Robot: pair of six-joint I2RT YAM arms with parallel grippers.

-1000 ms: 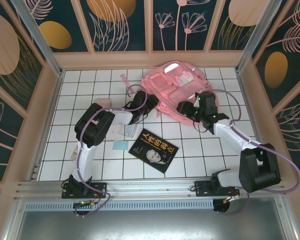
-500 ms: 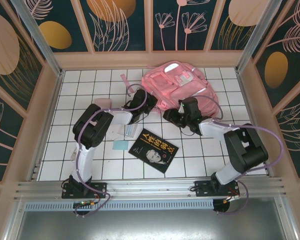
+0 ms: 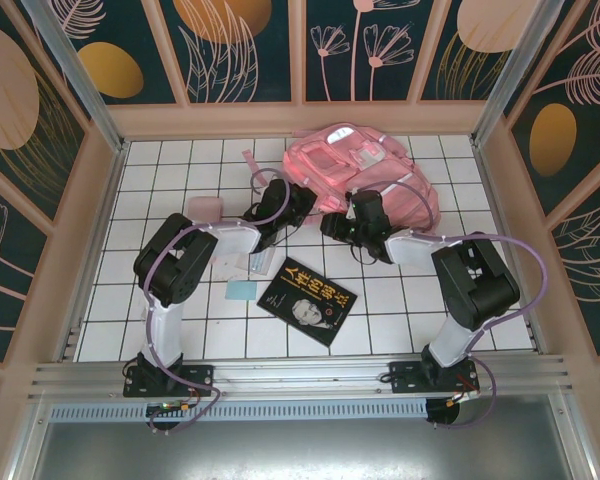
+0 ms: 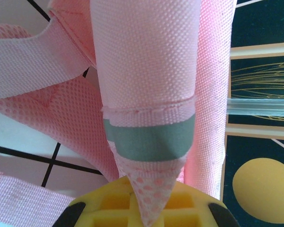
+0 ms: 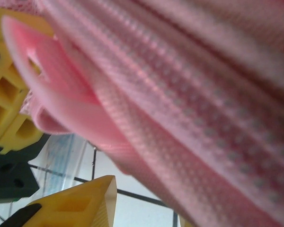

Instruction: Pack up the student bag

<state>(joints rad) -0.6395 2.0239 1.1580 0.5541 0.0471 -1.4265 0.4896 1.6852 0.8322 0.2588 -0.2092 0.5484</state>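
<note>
Where the student bag [image 3: 372, 172] sits: upper middle of the top view, a bit right of centre. It's a big soft pink backpack with glossy see-through front pockets, slumped on the white tiled counter [image 3: 160, 170] close to the back wall.
Left end effector [image 3: 302, 200]: parked at the bag's left edge in the top view and clamped tight. On its wrist cam, a pink woven strap with a grey-green band [image 4: 151, 139] narrows to a dotted mesh tip. That tip is pinched between the yellow pads [image 4: 109, 210] at the bottom of the frame.
Right end effector [image 3: 338, 226]: at the bag's lower edge, just right of the left one. The jaws are partway apart, not clamped on anything.
Pink webbing loop [image 5: 61, 109]: sits in that gap on the right wrist cam. It's pressed against the upper-left yellow finger [image 5: 7, 94], with bare tile showing between it and the lower finger [image 5: 80, 203]. It's pretty blurry up close.
Black paperback with yellow lettering and a face on the cover [image 3: 308, 300]: lower centre, lying flat and skewed, apart from the bag.
Small pale blue card [image 3: 242, 290]: just left of the book.
Clear packet [image 3: 256, 262]: just above the card, under the left arm.
Small flat pink case [image 3: 205, 207]: left of middle, well apart from the bag.
</note>
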